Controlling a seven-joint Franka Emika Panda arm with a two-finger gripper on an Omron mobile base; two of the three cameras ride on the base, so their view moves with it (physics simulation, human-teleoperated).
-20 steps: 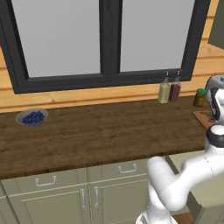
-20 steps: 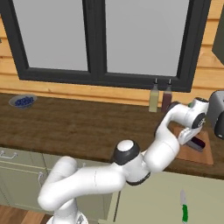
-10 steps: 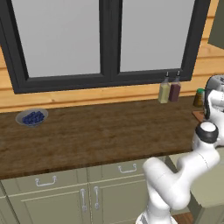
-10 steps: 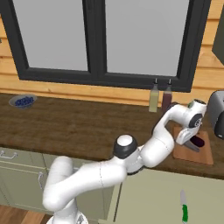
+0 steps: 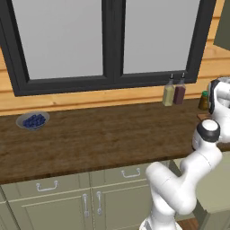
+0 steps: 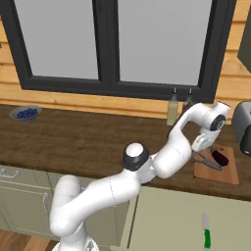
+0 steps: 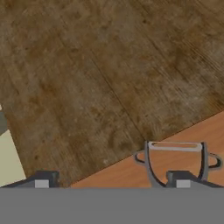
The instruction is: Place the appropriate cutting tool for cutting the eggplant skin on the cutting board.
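The counter (image 6: 88, 142) is dark brown wood with a streaked grain. The cutting board (image 6: 226, 172) is a lighter reddish orange-brown; in the hand view its pale orange corner (image 7: 175, 157) lies under the dark fingers (image 7: 177, 177), whose tips carry small light grey squares. A grey metal peeler (image 7: 175, 159) with a pale silvery blade sits on the board just beyond the right-hand finger. The eggplant (image 6: 221, 157) is very dark purple, nearly black. Well away from the fingers, a grey-blue bowl (image 5: 32, 120) holds deep blue berries. Two bottles (image 5: 174, 92) stand by the black window frame, one yellowish-olive, one dark reddish-brown. The toaster (image 6: 242, 127) is silver-grey. The cabinets (image 5: 67, 202) are pale sage green with silver handles.
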